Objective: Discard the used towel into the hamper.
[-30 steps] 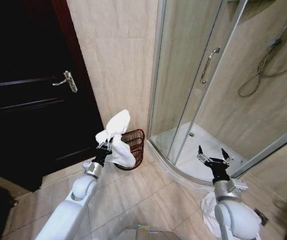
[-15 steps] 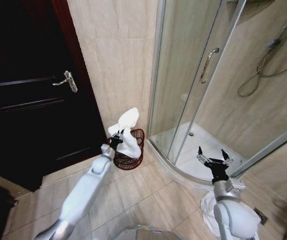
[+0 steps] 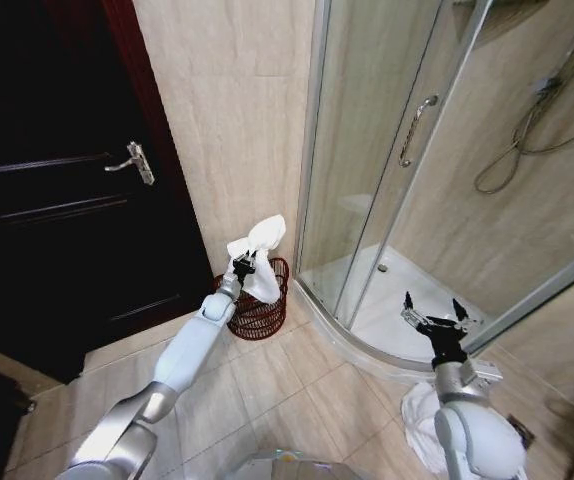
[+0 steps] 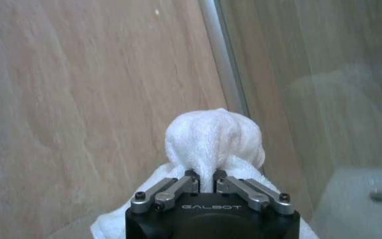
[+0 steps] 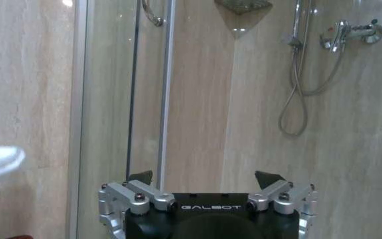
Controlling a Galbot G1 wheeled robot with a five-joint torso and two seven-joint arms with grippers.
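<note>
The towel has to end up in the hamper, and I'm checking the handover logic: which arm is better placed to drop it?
Left. Its end effector is shut on the towel, right over the hamper. The right end effector is open, off by the shower.

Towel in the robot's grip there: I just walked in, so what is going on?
The robot's left hand is shut on a white towel and holds it over the rim of the dark wicker hamper, which stands on the floor by the tiled wall next to the shower door. The towel is not yet dropped. The right hand waits open, near the shower tray.
</note>
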